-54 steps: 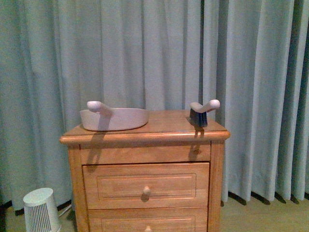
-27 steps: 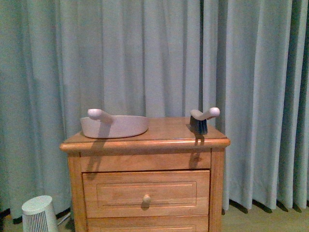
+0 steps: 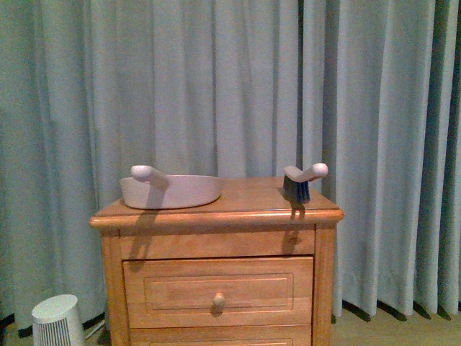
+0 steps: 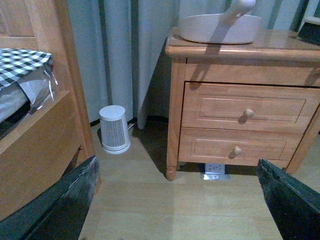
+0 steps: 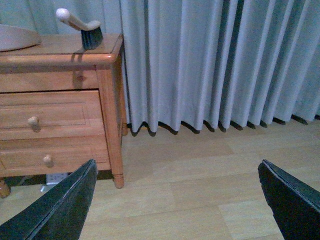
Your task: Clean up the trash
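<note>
The trash is out of view in every frame. A beige dustpan (image 3: 171, 190) with a rounded handle lies on the left of the wooden nightstand top, also seen in the left wrist view as the dustpan (image 4: 220, 27). A small brush (image 3: 299, 182) with dark bristles stands at the right of that top, and the right wrist view shows the brush (image 5: 85, 30) too. My left gripper (image 4: 177, 200) hangs open above bare wood floor in front of the nightstand. My right gripper (image 5: 177, 200) is open over bare floor to the right of the nightstand. Neither holds anything.
The nightstand (image 3: 216, 216) has two drawers and stands against a grey-blue curtain (image 3: 216, 79). A small white ribbed appliance (image 4: 114, 128) stands on the floor at its left. A wooden bed frame (image 4: 45, 130) with checked bedding is further left. A socket strip (image 4: 215, 169) lies under the nightstand.
The nightstand has slid a little lower in the front view and its top shows at about the same angle. The dustpan and brush have not moved on it.
</note>
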Robot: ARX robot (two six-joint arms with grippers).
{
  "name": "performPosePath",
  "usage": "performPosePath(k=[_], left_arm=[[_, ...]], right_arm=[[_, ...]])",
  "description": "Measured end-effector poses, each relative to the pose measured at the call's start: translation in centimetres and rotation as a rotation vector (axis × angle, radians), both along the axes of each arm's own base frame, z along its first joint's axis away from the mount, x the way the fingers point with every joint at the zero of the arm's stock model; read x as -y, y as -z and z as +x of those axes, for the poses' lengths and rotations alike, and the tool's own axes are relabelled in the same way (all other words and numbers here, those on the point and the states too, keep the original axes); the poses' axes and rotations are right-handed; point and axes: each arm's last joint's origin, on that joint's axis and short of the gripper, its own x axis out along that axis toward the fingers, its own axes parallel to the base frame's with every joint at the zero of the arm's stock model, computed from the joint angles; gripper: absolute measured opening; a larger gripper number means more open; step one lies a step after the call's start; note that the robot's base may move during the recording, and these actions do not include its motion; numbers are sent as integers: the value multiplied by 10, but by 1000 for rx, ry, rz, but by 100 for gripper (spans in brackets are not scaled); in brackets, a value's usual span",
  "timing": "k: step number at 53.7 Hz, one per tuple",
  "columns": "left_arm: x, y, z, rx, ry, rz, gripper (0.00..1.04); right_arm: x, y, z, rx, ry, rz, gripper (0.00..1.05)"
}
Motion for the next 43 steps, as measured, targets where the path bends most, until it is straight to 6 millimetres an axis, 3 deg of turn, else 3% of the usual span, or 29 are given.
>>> performPosePath(k=[43], left_arm=[[0,0,0,0,0,0,97]], right_arm=[[0,0,0,0,0,0,97]])
